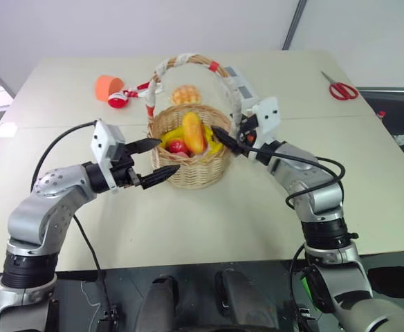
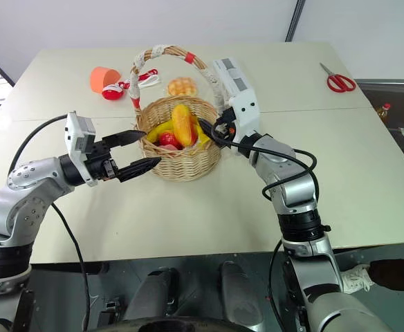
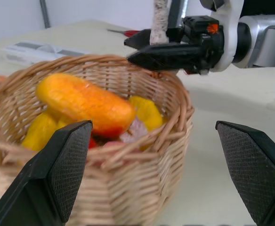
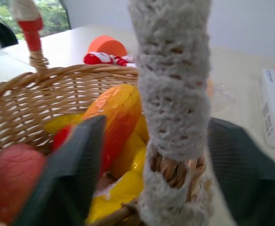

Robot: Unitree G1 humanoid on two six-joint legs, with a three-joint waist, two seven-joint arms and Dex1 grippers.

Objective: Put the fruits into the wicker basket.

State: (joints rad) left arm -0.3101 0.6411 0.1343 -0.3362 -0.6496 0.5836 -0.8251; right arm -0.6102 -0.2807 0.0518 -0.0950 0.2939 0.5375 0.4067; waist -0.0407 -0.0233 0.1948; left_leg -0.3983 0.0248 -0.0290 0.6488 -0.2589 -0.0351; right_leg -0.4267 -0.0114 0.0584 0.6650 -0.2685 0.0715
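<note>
Wicker basket [image 1: 190,158] sits mid-counter [image 1: 209,221], already holding the mango [image 1: 194,133] propped on the bananas [image 1: 174,134], with the apple [image 1: 178,146] low beside them. No fruit visible outside the basket. Left claw [image 1: 155,159] level at the basket's near-left wall, fingers wide apart, one at the rim and one against the weave, gripping nothing. Right claw [image 2: 212,131] at the far-right rim, fingers straddling the ribbon-wrapped handle base [image 4: 173,108], partly closed, not clearly clamped. Judged stage: right claw closing to grasp the handle. Best done by easing the right claw shut on the handle without tugging, keeping the left one from pushing the wall, so nothing tips out. Orange cup [image 1: 107,87], bun [image 1: 186,95] and scissors [image 1: 339,88] lie well apart.
</note>
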